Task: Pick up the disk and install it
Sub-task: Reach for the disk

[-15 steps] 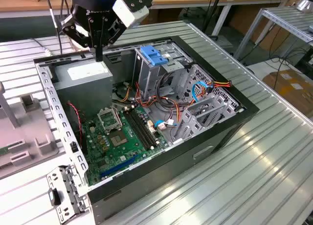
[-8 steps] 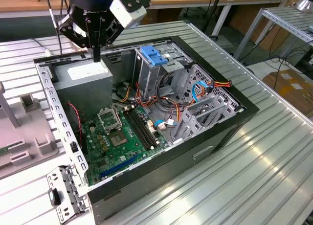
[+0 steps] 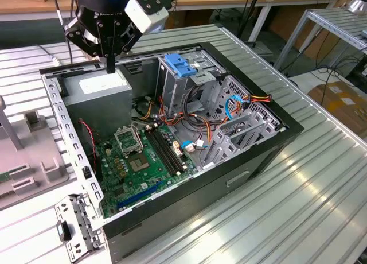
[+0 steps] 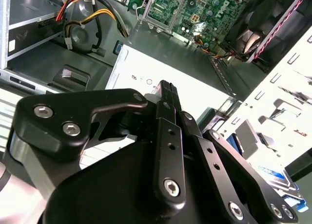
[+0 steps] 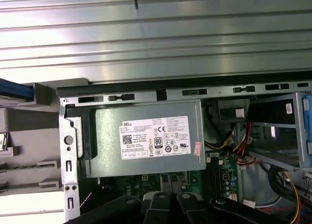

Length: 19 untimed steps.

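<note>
Exterior view: a grey fixture (image 3: pixel 26 160) sits on the bench (image 3: pixel 298 206) at 9 o'clock of the case (image 3: pixel 241 178). The end effector (image 3: pixel 110 68) hangs at 11 o'clock, fingers narrow and empty, just over the power supply (image 3: pixel 100 86). A blue-capped cage (image 3: pixel 180 66) stands at 12 o'clock. Second wrist view: what looks like the disk (image 4: pixel 274 177), blue-and-white labelled, lies outside the case, apart from the fingers.

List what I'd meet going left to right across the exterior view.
grey stand → power supply → drive cage with blue cap → coloured cables → cardboard box
</note>
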### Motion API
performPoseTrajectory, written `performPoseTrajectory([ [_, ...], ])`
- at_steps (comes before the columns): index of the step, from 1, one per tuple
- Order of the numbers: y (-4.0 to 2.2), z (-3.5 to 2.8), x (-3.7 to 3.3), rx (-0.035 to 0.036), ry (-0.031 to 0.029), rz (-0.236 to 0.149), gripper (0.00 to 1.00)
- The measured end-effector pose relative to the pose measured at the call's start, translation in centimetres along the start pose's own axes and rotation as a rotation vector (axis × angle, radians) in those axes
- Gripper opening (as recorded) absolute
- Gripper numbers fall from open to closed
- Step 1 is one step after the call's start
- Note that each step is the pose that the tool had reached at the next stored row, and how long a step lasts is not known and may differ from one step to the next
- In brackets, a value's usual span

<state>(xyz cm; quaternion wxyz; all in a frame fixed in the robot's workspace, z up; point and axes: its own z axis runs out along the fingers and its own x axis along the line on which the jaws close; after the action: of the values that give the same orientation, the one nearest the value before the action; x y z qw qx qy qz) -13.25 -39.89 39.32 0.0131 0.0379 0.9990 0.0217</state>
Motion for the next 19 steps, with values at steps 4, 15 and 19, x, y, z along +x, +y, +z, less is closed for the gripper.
performPoseTrajectory([
  [4,-0.01,0.00,0.18,-0.0001,0.0000,0.000,0.11],
  [15,-0.06,-0.03,0.73,0.0001,0.0001,0.000,0.11],
  [19,-0.08,-0.03,1.06,0.0000,0.0000,0.000,0.11],
])
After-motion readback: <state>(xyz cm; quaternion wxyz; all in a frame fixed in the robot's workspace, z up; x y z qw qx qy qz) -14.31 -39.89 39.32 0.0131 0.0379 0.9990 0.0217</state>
